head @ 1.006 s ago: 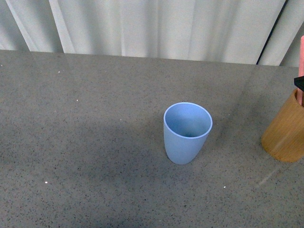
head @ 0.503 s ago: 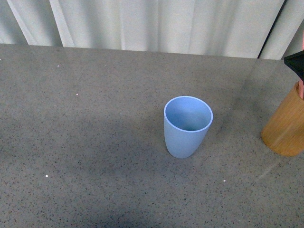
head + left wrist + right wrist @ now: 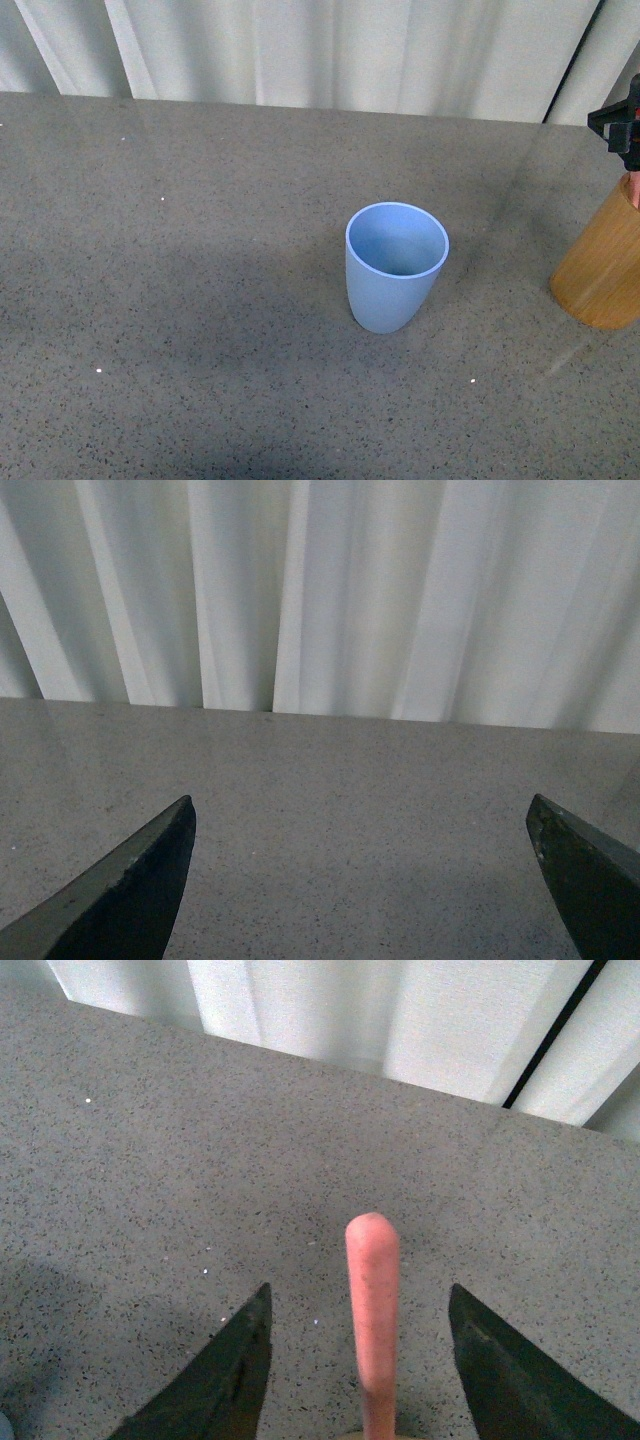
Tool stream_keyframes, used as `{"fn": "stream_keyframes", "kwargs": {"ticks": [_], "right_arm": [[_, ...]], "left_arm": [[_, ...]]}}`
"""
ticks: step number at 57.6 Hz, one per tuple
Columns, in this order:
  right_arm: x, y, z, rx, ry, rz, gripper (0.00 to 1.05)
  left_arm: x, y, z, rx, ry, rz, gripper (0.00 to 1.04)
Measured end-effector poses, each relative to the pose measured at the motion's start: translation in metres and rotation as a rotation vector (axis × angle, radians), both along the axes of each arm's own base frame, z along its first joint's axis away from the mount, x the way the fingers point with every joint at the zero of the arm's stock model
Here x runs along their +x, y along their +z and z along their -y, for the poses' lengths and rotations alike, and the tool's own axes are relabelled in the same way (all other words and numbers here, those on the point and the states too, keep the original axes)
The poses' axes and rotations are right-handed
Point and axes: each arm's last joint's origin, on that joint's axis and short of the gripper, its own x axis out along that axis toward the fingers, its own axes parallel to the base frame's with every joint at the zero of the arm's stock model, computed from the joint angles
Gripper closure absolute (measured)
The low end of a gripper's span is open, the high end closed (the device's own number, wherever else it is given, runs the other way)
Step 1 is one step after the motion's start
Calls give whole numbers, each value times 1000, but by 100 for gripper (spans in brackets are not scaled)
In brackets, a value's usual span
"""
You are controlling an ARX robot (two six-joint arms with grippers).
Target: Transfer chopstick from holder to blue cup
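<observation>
- Right wrist view: my right gripper (image 3: 360, 1300) has its jaws spread around the thin pink-red chopstick (image 3: 372, 1320), untouched, standing in the orange-brown wooden holder (image 3: 605, 265).
- Closing off-centre could tip the holder, well apart from the matte light-blue cup (image 3: 395, 270).
- My left gripper (image 3: 360, 815) gapes wide, holding nothing.

blue cup (image 3: 396, 268): on table (image 3: 200, 300), centre | holder (image 3: 603, 265): well right of it | chopstick (image 3: 372, 1300): seemingly in holder, within right end effector (image 3: 358, 1298)

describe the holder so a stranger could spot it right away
On the grey speckled table, look past the blue cup near the middle to the robot's far right. The holder is the orange-brown, wood-look cylinder, with a pink chopstick standing in it; the cup is light blue and empty.
</observation>
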Motion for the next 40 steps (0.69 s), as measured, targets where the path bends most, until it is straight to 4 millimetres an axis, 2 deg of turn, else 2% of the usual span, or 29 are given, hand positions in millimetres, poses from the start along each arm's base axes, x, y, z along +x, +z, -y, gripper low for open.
{"fn": "stream_keyframes", "kwargs": {"ticks": [11, 14, 28, 40], "right_arm": [[1, 1, -1, 8, -10, 17, 91], [-1, 1, 0, 1, -14, 21, 102], [-11, 7, 0, 3, -15, 32, 102], [-19, 34, -4, -5, -8, 76, 102]], "left_arm": [[0, 0, 0, 0, 0, 0, 7], [0, 0, 0, 0, 0, 0, 7], [0, 0, 0, 0, 0, 0, 7], [0, 0, 0, 0, 0, 0, 7]]}}
